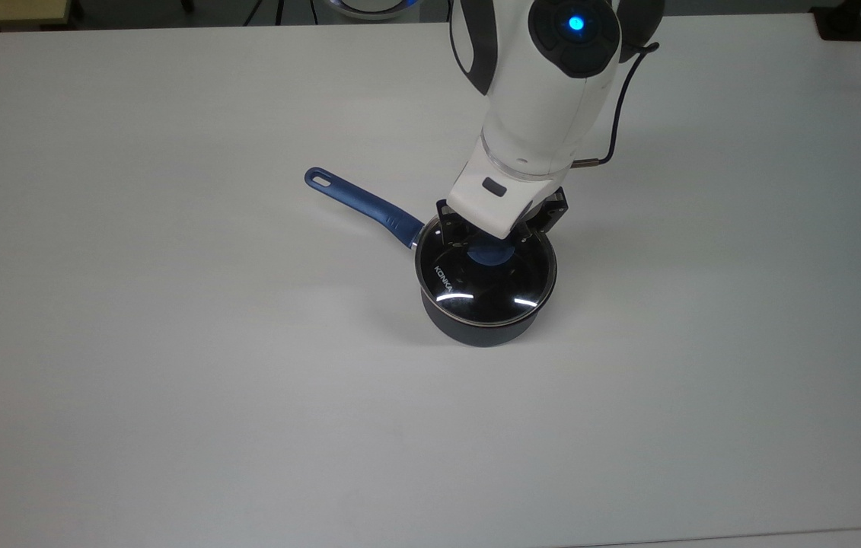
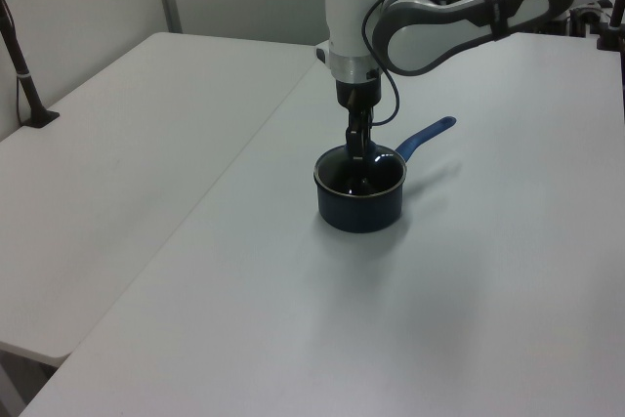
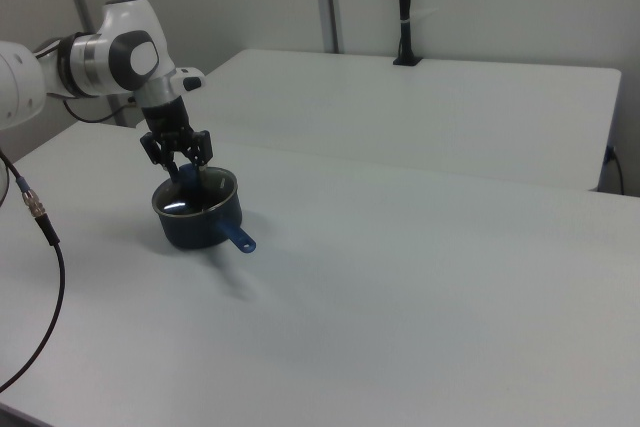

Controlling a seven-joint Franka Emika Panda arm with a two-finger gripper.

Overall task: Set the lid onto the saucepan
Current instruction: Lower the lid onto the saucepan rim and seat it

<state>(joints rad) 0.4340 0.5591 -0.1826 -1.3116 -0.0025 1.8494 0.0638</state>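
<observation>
Right of centre in the top view, the round clear glass lid with its blue knob [image 1: 485, 275] sits level on the small dark saucepan with a long blue handle [image 1: 476, 323] — the two-finger gripper [image 1: 497, 242] seemingly closed on the knob — so letting go and lifting straight up likely comes next.

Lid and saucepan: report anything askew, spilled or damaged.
Nothing stands out. The lid lies level inside the rim of the saucepan, which stands upright on the table. The gripper is at the lid's blue knob. No spill or damage shows.
</observation>
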